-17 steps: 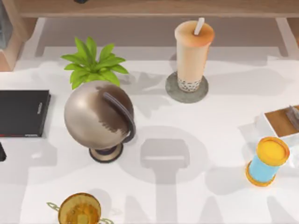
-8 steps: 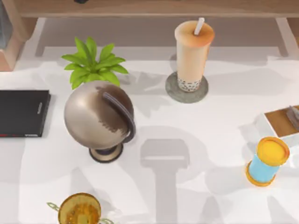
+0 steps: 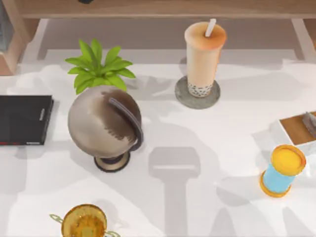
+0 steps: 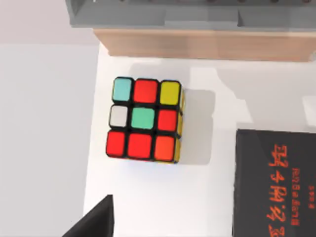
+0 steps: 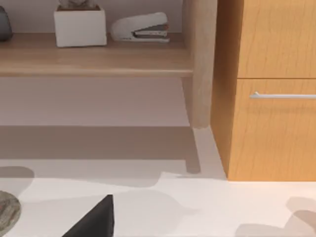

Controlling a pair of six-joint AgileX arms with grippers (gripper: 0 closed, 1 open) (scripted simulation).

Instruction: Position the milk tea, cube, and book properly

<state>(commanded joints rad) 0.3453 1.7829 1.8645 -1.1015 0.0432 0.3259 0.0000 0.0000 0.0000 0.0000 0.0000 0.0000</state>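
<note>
From my left wrist camera I see the cube [image 4: 144,119] on the white table [image 4: 163,197], just beside the black slab [image 4: 274,183]; I cannot tell either gripper's finger state. The milk tea [image 3: 203,58] stands upright on a grey coaster [image 3: 197,94], pearls settled at its bottom.

A metallic bronze globe [image 3: 104,126] is standing beside a leafy green plant [image 3: 98,66]; a thin flat black slab [image 3: 24,120] is lying at the white surface's [image 3: 207,148] left edge.
</note>
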